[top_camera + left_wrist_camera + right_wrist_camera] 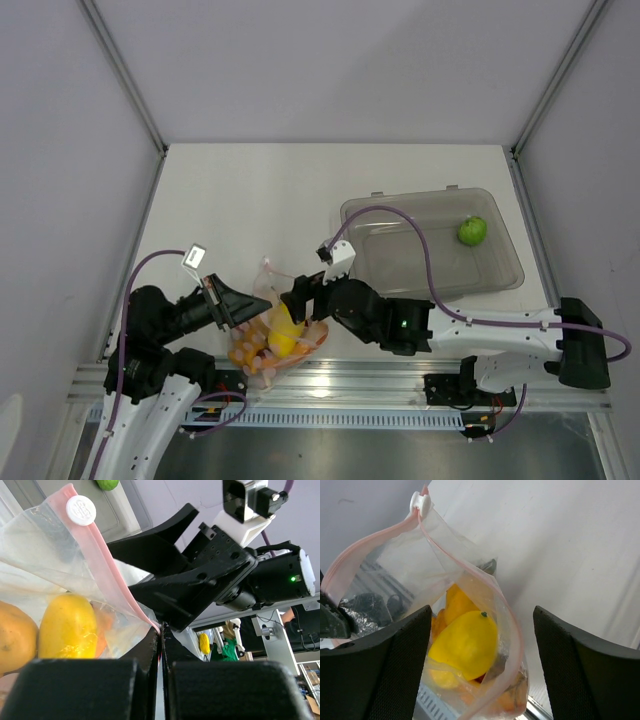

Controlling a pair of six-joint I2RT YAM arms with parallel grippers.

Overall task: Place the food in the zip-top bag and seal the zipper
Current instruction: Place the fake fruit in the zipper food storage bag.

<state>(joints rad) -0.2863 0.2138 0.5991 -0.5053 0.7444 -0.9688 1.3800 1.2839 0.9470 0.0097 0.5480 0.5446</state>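
The clear zip-top bag (275, 335) hangs between my two grippers near the table's front edge, its mouth open. A yellow fruit (462, 645) and orange pieces (243, 355) lie inside. My left gripper (161, 640) is shut on the bag's pinkish-red zipper strip (107, 565), which carries a white slider (81, 510). My right gripper (482, 655) is open and empty, its fingers (400, 660) either side of the bag's mouth. A green round fruit (472, 230) lies in the grey bin (500, 270). Chili, scallion and purple pieces are not visible.
The grey translucent bin stands at the back right, the right arm's cable arching over it. A metal rail (400, 375) runs along the table's front edge. Grey walls close in the left and right sides.
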